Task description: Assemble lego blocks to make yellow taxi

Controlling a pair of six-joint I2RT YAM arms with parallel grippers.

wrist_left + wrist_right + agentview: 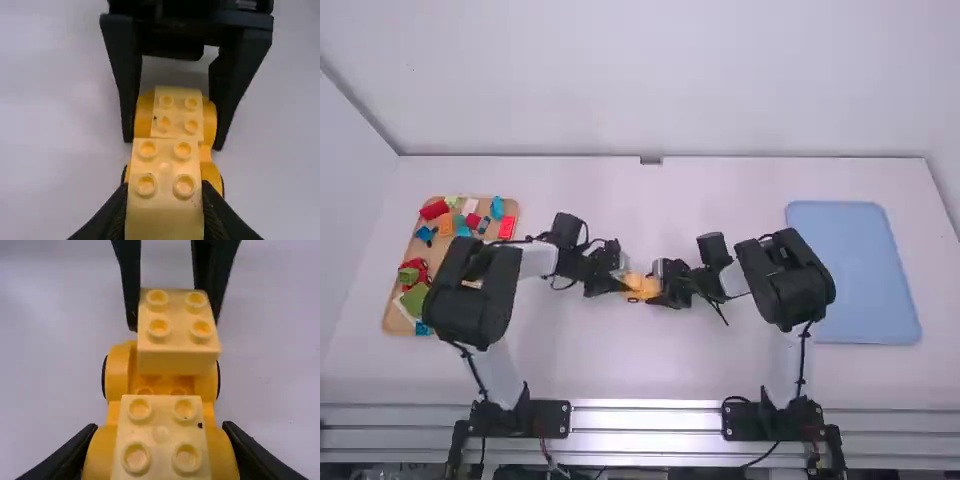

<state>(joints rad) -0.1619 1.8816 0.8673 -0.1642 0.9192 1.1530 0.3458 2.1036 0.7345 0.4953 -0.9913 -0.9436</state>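
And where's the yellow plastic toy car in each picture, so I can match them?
High view: the yellow plastic toy car is near the middle, between the arms.
Left wrist view: middle and lower part, partly behind a pale yellow studded block.
Right wrist view: middle down to the bottom edge.
Shared landmark: the black right gripper, closed on one end of the car.

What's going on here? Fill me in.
The robot is building with toy blocks. Its right claw grips the wheeled base at the end where a pale yellow block sits. Its left claw holds a second pale block over the base's other end; that one doesn't look pressed down, though it's hard to be sure. More colored blocks lie on the tray at the table's left.
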